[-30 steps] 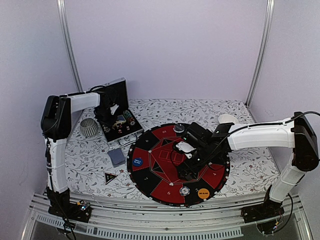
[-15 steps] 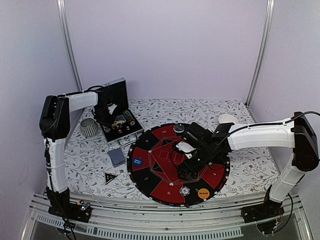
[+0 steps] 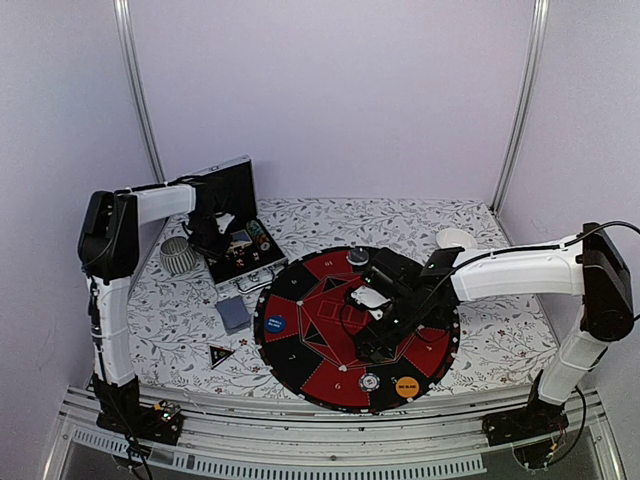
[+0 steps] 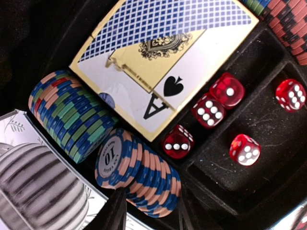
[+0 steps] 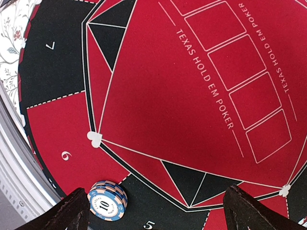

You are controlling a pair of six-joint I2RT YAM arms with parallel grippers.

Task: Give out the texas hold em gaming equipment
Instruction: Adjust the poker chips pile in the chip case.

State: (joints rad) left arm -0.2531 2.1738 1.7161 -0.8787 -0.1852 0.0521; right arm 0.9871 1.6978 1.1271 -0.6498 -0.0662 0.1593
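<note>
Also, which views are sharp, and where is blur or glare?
Left wrist: dice sharp, faint glare on the card box, silver ribbed object blurred. Right wrist: mat print and chip stack crisp. Top external: even light, little detail.

High rear overview; two wrist close-ups

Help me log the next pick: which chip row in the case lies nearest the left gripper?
The blue-and-peach row showing a 10, right by the left gripper; the green-mixed row and red-black row lie farther.

Floral table [image 3: 180, 312]: mat [image 3: 290, 357], case [image 3: 240, 186], cards [image 3: 233, 313], triangular marker [image 3: 220, 354].
</note>
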